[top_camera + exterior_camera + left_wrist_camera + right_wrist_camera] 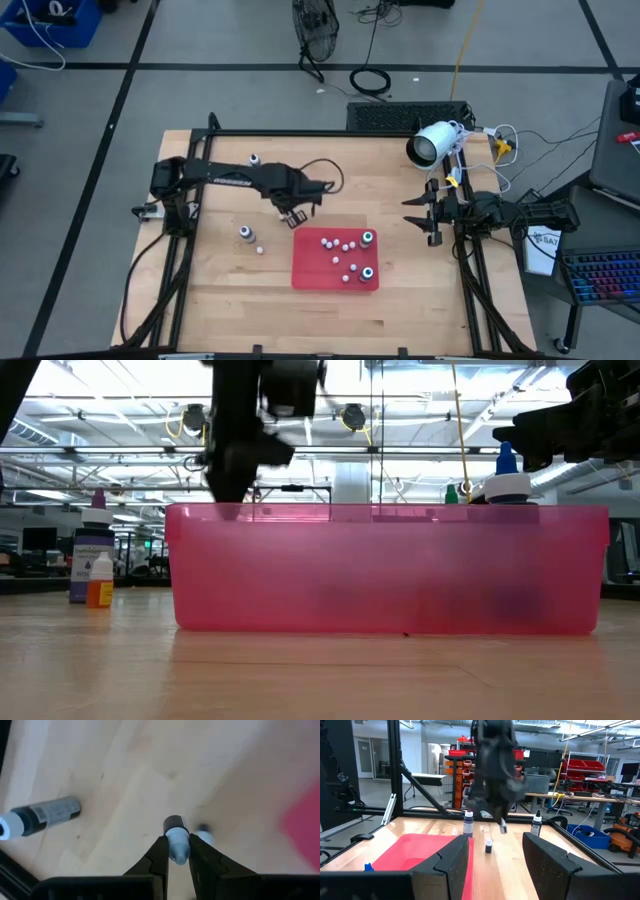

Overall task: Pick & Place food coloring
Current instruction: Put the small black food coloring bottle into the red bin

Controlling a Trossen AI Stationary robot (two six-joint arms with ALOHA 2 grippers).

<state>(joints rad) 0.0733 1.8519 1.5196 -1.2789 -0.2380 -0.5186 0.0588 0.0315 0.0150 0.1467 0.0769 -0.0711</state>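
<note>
Labels cannot be read. Left gripper pinches a small pale-capped bottle just outside the red tray; right gripper waits, fingers parted.

Two matte black jointed arms; pale lettering along the left arm. Black cable loops above the left gripper. Right gripper: broad, blocky dark fingers with angular edges.
</note>
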